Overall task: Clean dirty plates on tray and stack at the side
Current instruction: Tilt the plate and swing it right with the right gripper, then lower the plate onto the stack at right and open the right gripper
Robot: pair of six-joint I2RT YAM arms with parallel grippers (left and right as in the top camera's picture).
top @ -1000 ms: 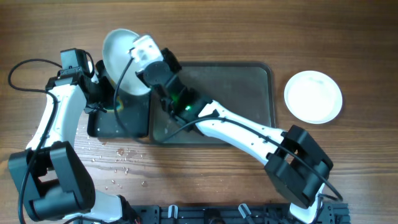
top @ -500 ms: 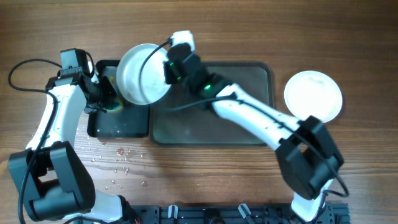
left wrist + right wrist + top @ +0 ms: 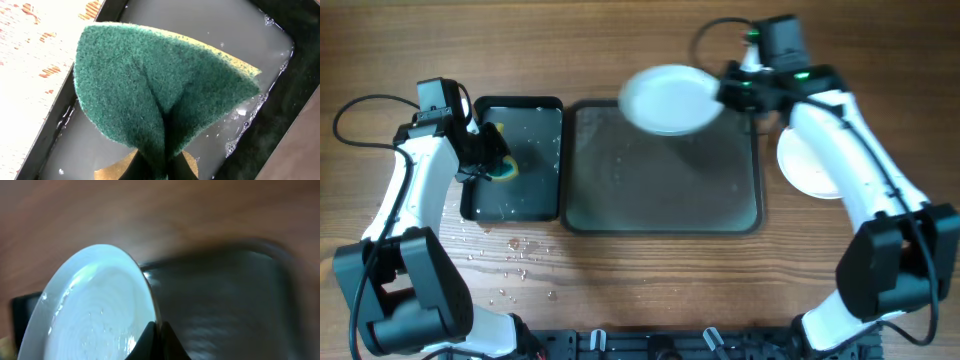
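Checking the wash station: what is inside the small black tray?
Cloudy water with bubbles, and a green-and-yellow sponge pinched by the left gripper. The black tray floor under the sponge is hidden.

You've got two plain white plates, the held plate [image 3: 668, 98] and the second plate [image 3: 802, 165], a dull brown-grey tray [image 3: 660, 190], a black side tray [image 3: 535, 195] with pale cloudy water [image 3: 210, 25], a dark green sponge [image 3: 160, 95] edged yellow, and a brown table [image 3: 640, 285] with streaky grain.
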